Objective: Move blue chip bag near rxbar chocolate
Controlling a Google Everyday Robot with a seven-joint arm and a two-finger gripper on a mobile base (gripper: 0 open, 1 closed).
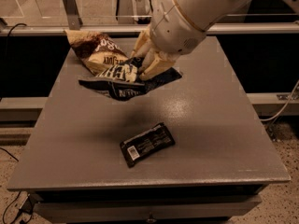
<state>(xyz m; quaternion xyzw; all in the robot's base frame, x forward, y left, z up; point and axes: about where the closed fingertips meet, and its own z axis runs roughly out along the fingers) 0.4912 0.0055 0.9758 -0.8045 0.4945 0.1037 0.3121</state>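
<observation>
My gripper (145, 65) hangs over the middle of the grey table (210, 120) and is shut on the blue chip bag (124, 84), a crumpled dark navy foil bag with white lettering, held flat in the air above the tabletop. The bag casts a shadow on the table below. The rxbar chocolate (147, 143), a flat black wrapper with a white label and barcode at its left end, lies on the table in front of the held bag, toward the near edge.
A tan-and-brown chip bag (96, 50) lies at the back left of the table, partly behind the held bag. A railing and metal post (70, 6) run behind the table. A cable (285, 106) hangs at the right.
</observation>
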